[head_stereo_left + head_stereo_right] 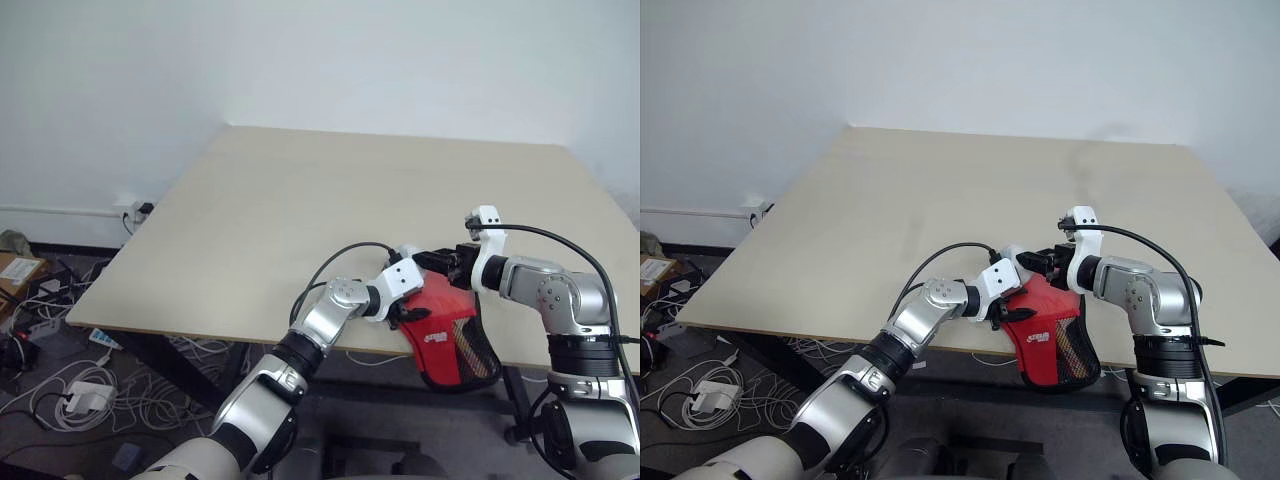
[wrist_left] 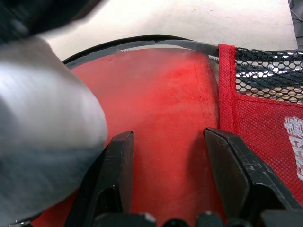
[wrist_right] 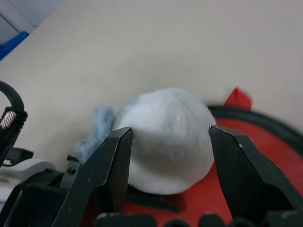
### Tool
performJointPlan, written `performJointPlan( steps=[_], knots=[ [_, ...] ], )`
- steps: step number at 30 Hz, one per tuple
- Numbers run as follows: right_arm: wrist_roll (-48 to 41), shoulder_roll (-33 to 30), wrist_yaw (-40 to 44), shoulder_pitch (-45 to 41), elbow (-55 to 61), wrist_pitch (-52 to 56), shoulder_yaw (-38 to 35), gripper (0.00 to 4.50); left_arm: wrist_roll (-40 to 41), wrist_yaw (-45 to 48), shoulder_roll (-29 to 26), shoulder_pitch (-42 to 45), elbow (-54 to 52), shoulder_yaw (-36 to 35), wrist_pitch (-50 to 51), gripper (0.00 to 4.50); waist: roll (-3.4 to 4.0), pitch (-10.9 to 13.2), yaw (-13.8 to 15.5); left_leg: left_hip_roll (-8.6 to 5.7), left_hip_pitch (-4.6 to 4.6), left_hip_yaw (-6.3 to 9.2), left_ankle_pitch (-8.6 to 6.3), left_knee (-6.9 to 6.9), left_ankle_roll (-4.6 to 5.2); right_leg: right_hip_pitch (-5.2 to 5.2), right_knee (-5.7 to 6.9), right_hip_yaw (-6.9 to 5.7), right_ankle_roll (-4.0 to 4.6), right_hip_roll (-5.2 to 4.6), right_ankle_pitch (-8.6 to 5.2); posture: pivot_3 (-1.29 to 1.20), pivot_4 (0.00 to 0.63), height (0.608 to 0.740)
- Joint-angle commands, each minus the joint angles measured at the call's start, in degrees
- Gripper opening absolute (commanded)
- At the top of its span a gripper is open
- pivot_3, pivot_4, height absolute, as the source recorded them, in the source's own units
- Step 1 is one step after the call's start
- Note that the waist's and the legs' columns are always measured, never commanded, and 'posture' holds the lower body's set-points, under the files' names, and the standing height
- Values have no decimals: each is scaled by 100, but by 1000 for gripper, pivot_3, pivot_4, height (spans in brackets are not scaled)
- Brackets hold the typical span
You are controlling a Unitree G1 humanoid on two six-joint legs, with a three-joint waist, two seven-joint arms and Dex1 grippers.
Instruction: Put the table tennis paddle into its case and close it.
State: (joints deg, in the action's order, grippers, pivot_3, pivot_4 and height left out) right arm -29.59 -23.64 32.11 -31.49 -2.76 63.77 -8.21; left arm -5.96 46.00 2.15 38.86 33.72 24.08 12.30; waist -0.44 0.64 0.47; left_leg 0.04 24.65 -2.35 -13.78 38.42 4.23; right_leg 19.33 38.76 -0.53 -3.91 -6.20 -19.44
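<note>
The red case [image 1: 447, 335] lies tilted at the table's near edge, and its black mesh end hangs out past the edge. My left gripper [image 2: 168, 135] is open, fingers spread flat on the case's red face [image 2: 165, 109]. My right gripper [image 3: 170, 130] reaches in from the right at the case's rounded upper end. It is part open around a fluffy white lump [image 3: 165, 137] that sits against the case's black rim [image 3: 265, 127]. The table tennis paddle is hidden.
The pale wooden table [image 1: 330, 190] stretches away bare toward the white wall. Cables and a power strip [image 1: 85, 395] lie on the floor to the left. Black cables loop from both wrists above the table's near edge [image 1: 200, 335].
</note>
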Motion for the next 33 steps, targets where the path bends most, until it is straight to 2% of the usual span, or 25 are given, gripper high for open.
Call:
performJointPlan(
  steps=[1,13,16,22,27,33],
  knots=[
    [-161,52,-52,-314,-98,26,-181,2820,-100,51,-29,-3,41,134,38,2411,1,0,4,-1,0,0,0,0,0,-1,0,0,0,0,0,0,0,715],
    [-155,182,46,-479,-623,264,163,2820,-73,-1,-49,43,55,54,125,2411,3,-2,-4,0,-1,-1,0,-1,0,3,0,-1,0,1,0,0,0,715],
    [-130,212,47,-473,-683,260,208,2152,-60,-12,-55,49,41,31,149,2455,3,-2,-4,-1,-1,0,0,-1,0,4,0,-1,0,0,0,0,0,715],
    [-30,237,89,-457,-737,228,473,141,-51,-42,-107,60,43,-26,186,2455,5,-4,-10,0,-3,0,0,0,0,5,0,-1,0,1,0,0,0,715],
    [18,486,-225,-632,-919,-371,128,33,-34,-11,-124,41,-20,-33,279,2455,5,-4,-38,-2,-4,0,0,-1,0,5,0,-2,0,1,0,0,0,715],
    [413,905,-1272,-1129,-1691,-1582,-417,33,-68,-2,-139,-67,-156,53,426,2455,9,-4,-41,-7,-4,-3,1,-3,-3,11,2,-1,0,3,0,0,0,715]
  ],
)
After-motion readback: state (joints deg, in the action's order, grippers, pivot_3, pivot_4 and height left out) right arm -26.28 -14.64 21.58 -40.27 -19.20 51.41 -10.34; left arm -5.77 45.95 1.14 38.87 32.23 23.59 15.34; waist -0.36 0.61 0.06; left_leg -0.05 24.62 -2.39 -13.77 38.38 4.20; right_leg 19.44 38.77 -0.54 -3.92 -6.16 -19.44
